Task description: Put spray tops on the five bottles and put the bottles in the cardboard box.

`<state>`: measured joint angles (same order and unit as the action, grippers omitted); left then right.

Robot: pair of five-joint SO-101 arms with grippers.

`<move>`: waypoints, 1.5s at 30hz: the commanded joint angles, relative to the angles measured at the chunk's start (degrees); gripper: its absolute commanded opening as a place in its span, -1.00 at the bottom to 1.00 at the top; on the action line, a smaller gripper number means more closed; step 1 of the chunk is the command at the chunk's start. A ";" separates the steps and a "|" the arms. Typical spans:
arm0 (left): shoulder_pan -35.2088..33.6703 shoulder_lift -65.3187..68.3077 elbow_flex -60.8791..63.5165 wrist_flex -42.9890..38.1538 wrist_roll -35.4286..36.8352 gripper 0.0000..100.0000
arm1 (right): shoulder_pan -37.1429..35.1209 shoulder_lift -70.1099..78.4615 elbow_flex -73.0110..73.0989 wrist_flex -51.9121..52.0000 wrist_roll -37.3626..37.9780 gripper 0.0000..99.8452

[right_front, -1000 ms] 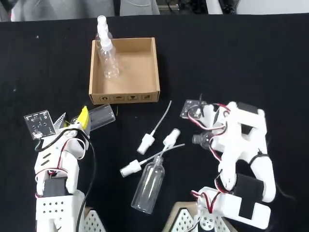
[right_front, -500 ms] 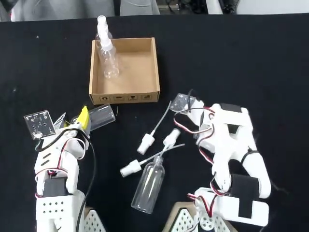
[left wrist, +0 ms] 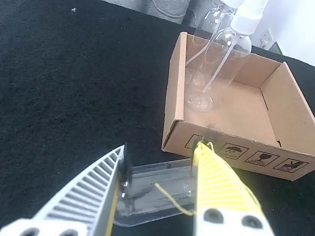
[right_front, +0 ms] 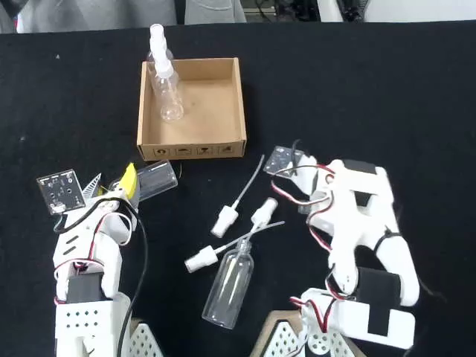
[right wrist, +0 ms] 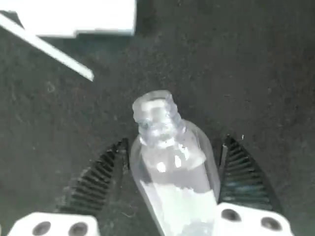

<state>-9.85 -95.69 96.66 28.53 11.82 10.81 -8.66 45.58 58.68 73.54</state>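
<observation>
Left claw is clamped on a clear bottle, which lies crosswise between the grey finger and the yellow finger. Seen from above, this claw sits just in front of the cardboard box, off the left end of its printed wall. The bottle it holds is near that wall and not touching it.

Inside the box, two capped bottles lean in the far left corner, their white spray heads rising above the rim.

Right claw is open round an uncapped bottle. Its dark fingers stand on either side of the body, and the open threaded neck sticks out past the fingertips. From above, the right arm stands well away from the box, out beyond its front right corner.

Three loose spray tops lie on the black surface between that arm and the box's front wall. The first top has its thin tube pointing back toward the box's right corner. The second top lies just beside it, farther from the box's left corner. The third top lies farther from the box than either.

An open bottle lies on its side farther still from the box, with its neck turned boxward and touching the third top's tube.
</observation>
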 commanded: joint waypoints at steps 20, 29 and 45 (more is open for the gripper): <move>-0.31 -0.79 1.27 -1.49 -0.53 -0.58 | 5.01 -3.47 -0.22 -0.44 6.51 -0.78; -0.31 -0.79 1.27 -1.49 -0.53 -0.58 | 4.66 -3.56 -0.57 -0.44 -1.93 -0.83; -0.48 -0.79 1.27 -1.49 -0.53 -0.58 | 4.48 -3.56 -11.12 15.21 -18.73 -0.82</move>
<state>-9.85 -95.69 96.66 28.53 11.82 14.24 -8.66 38.29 71.87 57.01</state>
